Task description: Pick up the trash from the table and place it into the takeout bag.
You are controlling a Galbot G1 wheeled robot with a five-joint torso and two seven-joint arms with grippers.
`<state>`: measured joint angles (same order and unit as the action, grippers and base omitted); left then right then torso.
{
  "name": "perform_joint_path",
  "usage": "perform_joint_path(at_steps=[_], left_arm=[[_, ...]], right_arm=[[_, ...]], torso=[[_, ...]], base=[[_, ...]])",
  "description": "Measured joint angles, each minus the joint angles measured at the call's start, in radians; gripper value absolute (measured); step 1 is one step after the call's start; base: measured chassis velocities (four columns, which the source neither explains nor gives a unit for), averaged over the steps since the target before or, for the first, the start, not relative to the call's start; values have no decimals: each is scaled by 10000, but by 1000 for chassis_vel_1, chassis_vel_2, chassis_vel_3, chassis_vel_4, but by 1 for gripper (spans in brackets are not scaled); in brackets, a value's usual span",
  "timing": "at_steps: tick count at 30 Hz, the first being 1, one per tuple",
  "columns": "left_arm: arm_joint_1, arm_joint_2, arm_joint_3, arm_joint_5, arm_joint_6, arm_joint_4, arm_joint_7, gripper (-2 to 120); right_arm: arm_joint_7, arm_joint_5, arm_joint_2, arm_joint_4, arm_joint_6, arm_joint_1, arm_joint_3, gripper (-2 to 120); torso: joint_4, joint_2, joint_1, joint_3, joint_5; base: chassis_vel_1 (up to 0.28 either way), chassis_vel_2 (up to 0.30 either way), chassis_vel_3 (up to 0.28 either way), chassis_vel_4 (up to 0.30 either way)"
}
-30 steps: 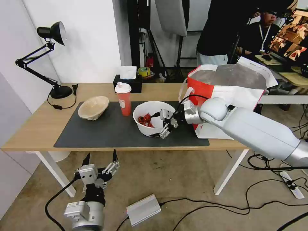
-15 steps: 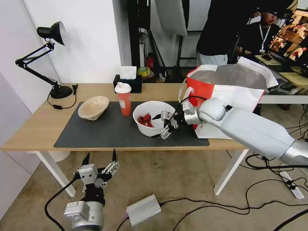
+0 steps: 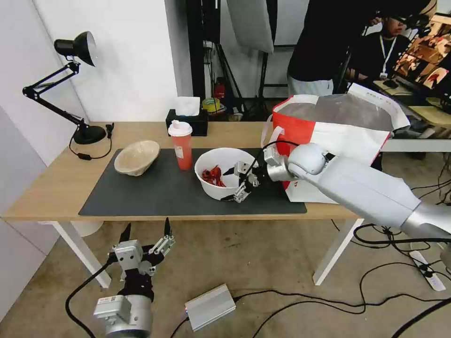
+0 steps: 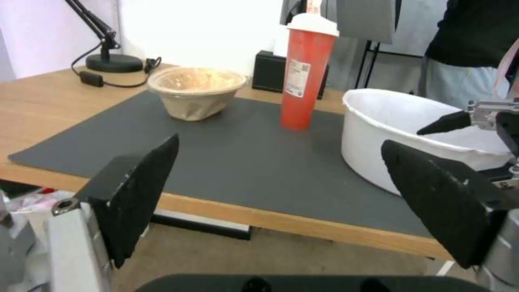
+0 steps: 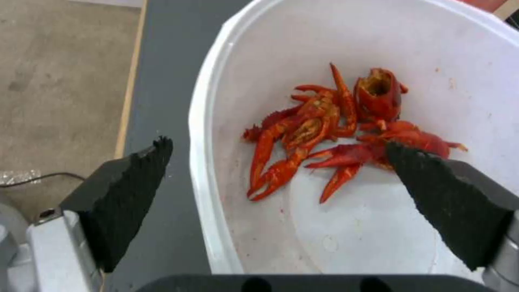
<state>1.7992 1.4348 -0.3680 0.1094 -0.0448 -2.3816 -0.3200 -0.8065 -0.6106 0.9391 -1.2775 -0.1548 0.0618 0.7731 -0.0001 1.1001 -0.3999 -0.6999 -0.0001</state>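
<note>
The right gripper (image 3: 233, 184) is at the right side of the large white bowl (image 3: 217, 165), its fingers spread wide and straddling the bowl's rim: in the right wrist view one black finger (image 5: 127, 194) sits outside the wall, over the dark mat (image 3: 155, 192), and the other (image 5: 454, 198) hangs inside the bowl above the red crayfish scraps (image 5: 330, 129). Neither finger clearly presses the wall, so nothing is gripped. The bowl rests on the mat, right of centre on the surface (image 3: 56, 188).

Just left of the bowl, a little farther back, the tall red cup (image 3: 181, 145) with its white lid stands upright on the mat. Further left, near the mat's far left corner, lies the beige pulp bowl (image 3: 136, 157), tipped slightly. The three pieces of trash are apart from one another, none touching.

The takeout bag (image 3: 338, 136) stands at the right end of the surface, behind the right arm, its mouth open and the silver lining showing; a white loop handle hangs on its left side.

The left gripper (image 3: 145, 231) is parked in front of the surface's near edge and above its top, fingers pointing forward and parted with nothing between them. From its wrist camera one looks across the mat at the pulp bowl (image 4: 196, 91), the cup (image 4: 305, 81) and the white bowl (image 4: 400, 134).

A black tissue box (image 3: 188, 121) sits at the far edge behind the cup, and a black desk lamp (image 3: 70, 84) stands at the far left corner.
</note>
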Motion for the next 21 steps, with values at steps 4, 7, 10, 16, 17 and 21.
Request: perform_joint_path(at_steps=[4, 7, 10, 16, 17, 21], left_arm=[[21, 12, 12, -1, 53, 7, 4, 100], [10, 19, 21, -5, 62, 21, 6, 100], [4, 37, 36, -23, 73, 39, 9, 100], [-28, 63, 58, -37, 111, 81, 12, 100], [-35, 68, 63, -41, 115, 89, 11, 100], [-59, 70, 67, -50, 117, 110, 8, 100]], right_arm=[[0, -5, 131, 234, 11, -75, -27, 100], [1, -4, 222, 417, 21, -103, -28, 100], [0, 1, 285, 584, 31, -122, -28, 100], [-20, 7, 340, 781, 44, -159, -18, 100], [-30, 7, 343, 822, 45, -176, -27, 100], [-77, -84, 339, 848, 43, -194, -25, 89]], torso=[[1, 0, 0, 0, 1], [2, 0, 0, 1, 1], [2, 0, 0, 1, 1], [2, 1, 1, 0, 1], [2, 1, 0, 1, 1], [0, 0, 0, -1, 2]], base=[[0, 0, 0, 0], [0, 0, 0, 0], [0, 0, 0, 0], [0, 0, 0, 0], [0, 0, 0, 0], [0, 0, 0, 0]])
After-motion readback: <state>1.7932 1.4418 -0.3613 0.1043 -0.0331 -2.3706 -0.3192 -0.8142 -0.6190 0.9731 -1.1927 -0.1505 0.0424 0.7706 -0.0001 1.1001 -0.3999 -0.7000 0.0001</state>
